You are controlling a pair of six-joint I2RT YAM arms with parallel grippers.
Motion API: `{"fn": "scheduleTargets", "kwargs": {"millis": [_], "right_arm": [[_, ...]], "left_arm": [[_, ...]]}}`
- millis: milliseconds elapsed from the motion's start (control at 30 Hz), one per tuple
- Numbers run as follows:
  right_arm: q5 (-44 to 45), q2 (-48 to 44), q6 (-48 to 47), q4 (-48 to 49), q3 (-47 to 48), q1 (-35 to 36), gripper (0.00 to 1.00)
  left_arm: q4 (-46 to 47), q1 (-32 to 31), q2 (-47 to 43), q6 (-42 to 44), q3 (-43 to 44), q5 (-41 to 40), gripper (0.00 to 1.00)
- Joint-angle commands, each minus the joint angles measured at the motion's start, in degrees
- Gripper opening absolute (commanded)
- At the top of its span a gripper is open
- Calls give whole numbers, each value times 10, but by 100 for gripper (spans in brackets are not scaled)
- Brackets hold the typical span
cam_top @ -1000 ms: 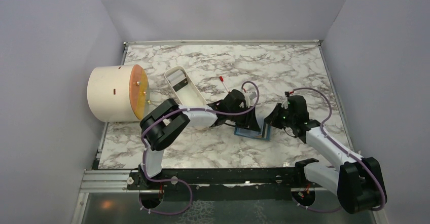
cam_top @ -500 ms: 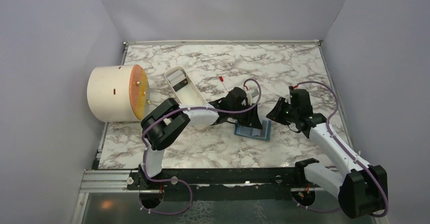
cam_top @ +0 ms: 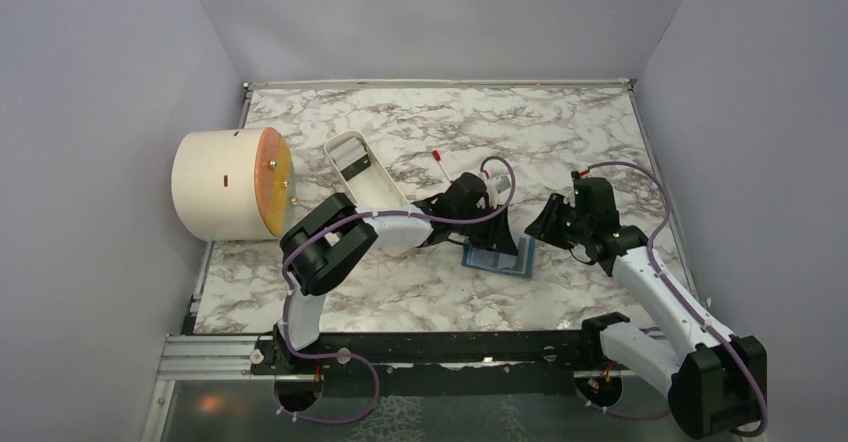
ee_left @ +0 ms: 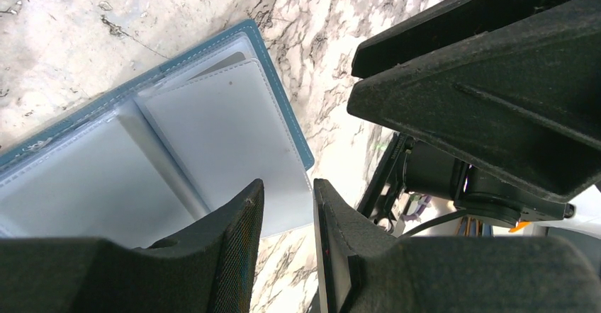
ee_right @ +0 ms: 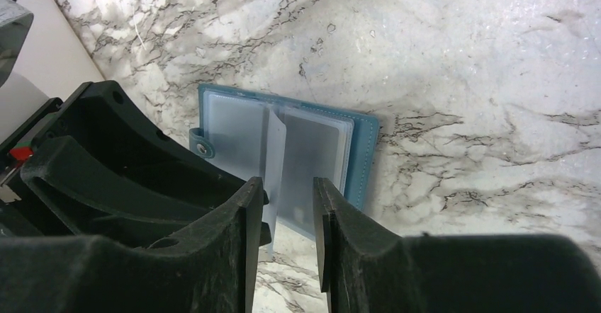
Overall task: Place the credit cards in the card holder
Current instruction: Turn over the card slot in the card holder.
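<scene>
While card holder [ee_right: 312, 157] lies open, left gripper [ee_left: 288, 187] parted, right gripper [ee_right: 287, 184] parted.

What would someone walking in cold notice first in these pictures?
Probably the big cream cylinder with its round orange face, lying on its side at the left edge of the table. Then the teal card holder, spread open near the middle, with the left claw and right claw close by it.

White-and-grey marble table [cam_top: 560, 122] between three plain lavender walls [cam_top: 440, 12]
</scene>
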Motion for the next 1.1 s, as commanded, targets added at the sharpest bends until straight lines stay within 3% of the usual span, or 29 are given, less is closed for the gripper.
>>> {"fn": "scheduleTargets", "kwargs": {"millis": [0,233,400,733,933,1067], "right_arm": [[-18,-13,-1,-6,13,2,33],[-37,-3,8,-12,19,2,33],[-87,-7,25,44,-12,1,33],[-97,71,33,93,-39,2,32],[-72,90,17,107,-45,2,12],[-12,108,-11,73,-32,2,6]], "left_arm": [[21,-4,8,-5,22,6,34],[-1,-3,-16,16,15,-30,34],[-11,-3,-11,26,14,-30,33],[16,-4,-26,14,-24,-22,32],[-11,-3,-39,30,-28,-49,30],[-41,-3,-39,52,-18,-72,27]]}}
